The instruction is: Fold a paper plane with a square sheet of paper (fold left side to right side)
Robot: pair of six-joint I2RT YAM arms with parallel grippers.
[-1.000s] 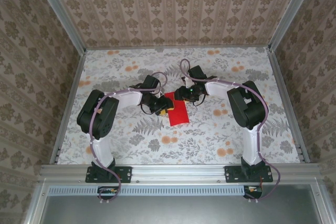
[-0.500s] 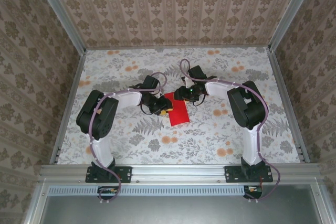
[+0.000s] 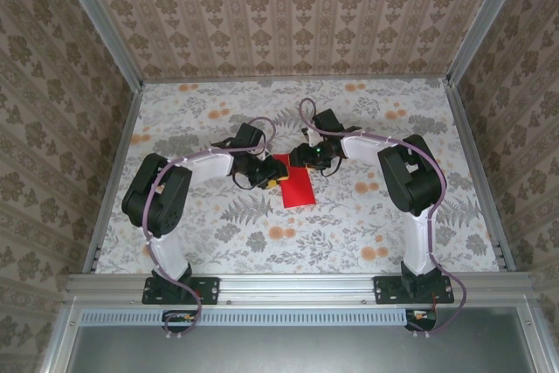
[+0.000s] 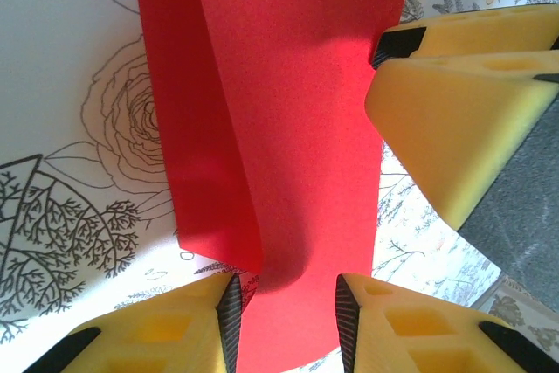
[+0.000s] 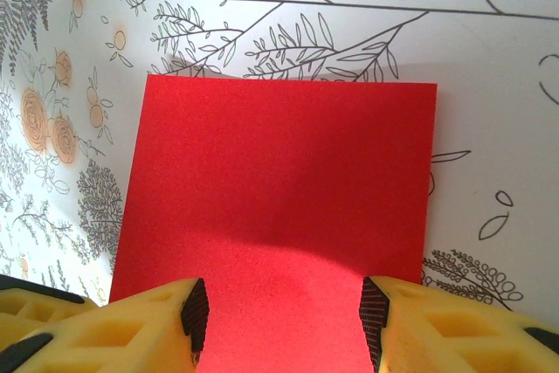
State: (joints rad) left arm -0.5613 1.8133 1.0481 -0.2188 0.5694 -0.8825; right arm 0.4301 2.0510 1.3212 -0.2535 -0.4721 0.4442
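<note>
- Since a second ago, the left arm [image 3: 159, 203] has swung its elbow out toward the table's left edge. The left gripper [image 3: 269, 179] now sits a touch higher. The paper [image 3: 299, 188] and the right gripper [image 3: 301, 158] keep their places.
- From above, the paper lies near the middle of the table [image 3: 367, 224], a red patch between the two grippers.
- The left gripper reaches in from the left, onto the paper's left edge. The right gripper reaches in from the right, over the paper's far part. The two are close together there.
- In the left wrist view, the paper [image 4: 297, 111] runs away from the camera as a long red band. It passes between the yellow jaws of the left gripper [image 4: 286, 299].
- A ridge runs lengthwise down the band. At the near end the sheet bulges up in a soft curl, and the strip left of the ridge is in shade.
- The left jaws stand apart with a clear gap, released and pinching nothing. Whether their tips press the sheet I cannot tell.
- In that same view, the right gripper [image 4: 454, 102] sits at the paper's right edge.
- In the right wrist view, the paper [image 5: 279, 181] lies flat on the table, with a straight far edge and square corners.
- Its near end passes between the jaws of the right gripper [image 5: 279, 307]. They are partly open and clamp nothing.
</note>
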